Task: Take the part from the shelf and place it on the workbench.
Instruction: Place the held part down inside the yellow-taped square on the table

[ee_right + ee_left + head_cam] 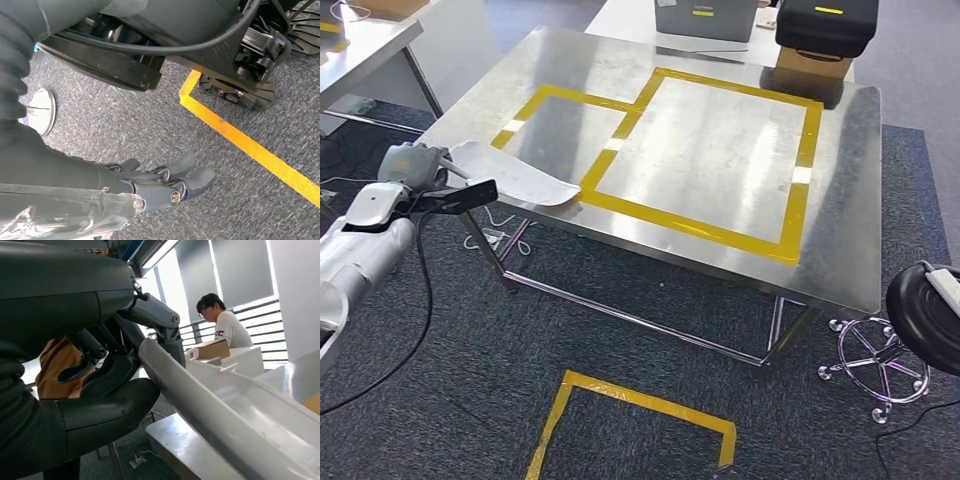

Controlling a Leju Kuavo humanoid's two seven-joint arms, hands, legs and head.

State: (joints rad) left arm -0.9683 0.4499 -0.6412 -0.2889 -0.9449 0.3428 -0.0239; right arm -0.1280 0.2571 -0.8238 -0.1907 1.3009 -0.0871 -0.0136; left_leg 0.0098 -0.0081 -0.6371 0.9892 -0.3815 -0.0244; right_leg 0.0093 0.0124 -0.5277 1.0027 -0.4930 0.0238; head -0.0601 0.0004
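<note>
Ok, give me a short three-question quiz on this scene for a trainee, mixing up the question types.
1. True or false: the left robot hand holds the pale grey part.
2. Multiple choice: where is the far end of the part? A) inside the large yellow-taped square, B) over the near left edge of the metal workbench, by the small taped square, C) on the carpet.
3. Fill in: the right robot hand hangs above grey carpet, and holds ____.

Key: 1 true; 2 B; 3 nothing.
</note>
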